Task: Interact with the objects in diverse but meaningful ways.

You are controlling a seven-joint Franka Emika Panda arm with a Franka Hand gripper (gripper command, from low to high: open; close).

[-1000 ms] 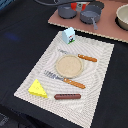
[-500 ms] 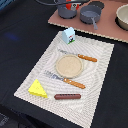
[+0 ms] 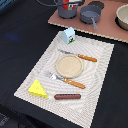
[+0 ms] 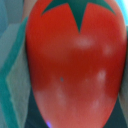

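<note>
Right up against the wrist camera sits the round red tomato (image 4: 75, 65), filling almost the whole wrist view, its dark green star-shaped leaf cap (image 4: 80, 12) at one end and soft highlights across its glossy skin. A teal-green surface (image 4: 15, 75) shows along one side of it, pressed close to the skin, but whether that is a finger pad cannot be told. The fingers themselves stand about half open, most likely gripping the tomato.

In the exterior view the arm reaches in at the top edge, over a dark pot (image 3: 66, 9) on the brown board (image 3: 107, 31), with a second dark pan (image 3: 92, 13) beside it; the gripper there is too blurred to read. Well away from that spot, on the pale woven placemat (image 3: 95, 75), lie the white cube carton (image 3: 69, 35), the yellow cheese wedge (image 3: 37, 89) and the thin brown sausage (image 3: 67, 96). The tan plate (image 3: 68, 65) sits mid-mat between an orange-handled knife (image 3: 80, 56) and an orange-handled fork (image 3: 67, 80).
</note>
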